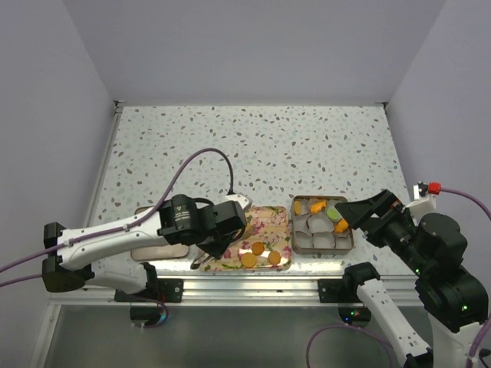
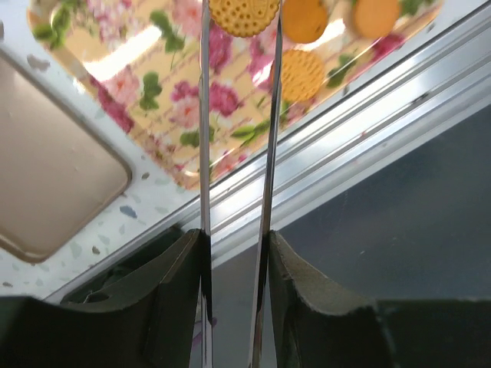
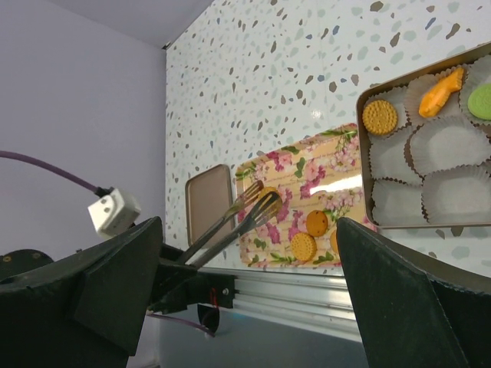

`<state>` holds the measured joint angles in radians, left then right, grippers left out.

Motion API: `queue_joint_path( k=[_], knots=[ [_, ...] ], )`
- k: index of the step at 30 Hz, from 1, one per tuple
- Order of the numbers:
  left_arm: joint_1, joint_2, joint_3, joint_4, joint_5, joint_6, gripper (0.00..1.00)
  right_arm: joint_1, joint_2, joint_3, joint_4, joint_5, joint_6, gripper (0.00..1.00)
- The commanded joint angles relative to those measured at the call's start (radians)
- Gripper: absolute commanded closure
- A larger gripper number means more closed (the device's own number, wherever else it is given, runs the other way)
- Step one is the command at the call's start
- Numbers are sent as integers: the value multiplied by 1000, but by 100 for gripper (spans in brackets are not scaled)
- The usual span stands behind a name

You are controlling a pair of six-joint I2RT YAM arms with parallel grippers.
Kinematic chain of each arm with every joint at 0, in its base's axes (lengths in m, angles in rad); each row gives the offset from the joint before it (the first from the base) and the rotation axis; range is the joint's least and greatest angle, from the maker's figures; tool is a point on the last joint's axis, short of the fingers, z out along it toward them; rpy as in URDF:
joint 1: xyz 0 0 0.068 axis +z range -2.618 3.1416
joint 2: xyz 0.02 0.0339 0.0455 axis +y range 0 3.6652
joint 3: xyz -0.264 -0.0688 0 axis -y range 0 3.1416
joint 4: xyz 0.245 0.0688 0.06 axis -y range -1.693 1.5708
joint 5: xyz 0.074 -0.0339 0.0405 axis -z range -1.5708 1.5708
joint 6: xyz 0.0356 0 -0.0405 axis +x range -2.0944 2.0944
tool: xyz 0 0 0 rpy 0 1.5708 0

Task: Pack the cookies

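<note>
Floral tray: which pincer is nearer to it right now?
Left. The left pincer is at the near-left corner of the floral tray, its tongs reaching over it; the right pincer hangs farther right, open above the tin.

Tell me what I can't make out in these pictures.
Left wrist view: the tongs run off the top edge, tips unseen.
Top view: the right gripper covers part of the tin.
Right wrist view: the right edge cuts off the tin and the green cookie.
</note>
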<state>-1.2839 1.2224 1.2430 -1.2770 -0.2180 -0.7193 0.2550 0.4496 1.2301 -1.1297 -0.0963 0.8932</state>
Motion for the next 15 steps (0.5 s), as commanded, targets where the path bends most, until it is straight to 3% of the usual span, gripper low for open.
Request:
queue_joint_path(
  k=[1,15],
  knots=[
    [-5,74,177,8,-70,40,71,0,17,34,24,3,-3,1],
    [-3,612,722,196,15,262,73,1,77,143,1,26,-57,1]
  ],
)
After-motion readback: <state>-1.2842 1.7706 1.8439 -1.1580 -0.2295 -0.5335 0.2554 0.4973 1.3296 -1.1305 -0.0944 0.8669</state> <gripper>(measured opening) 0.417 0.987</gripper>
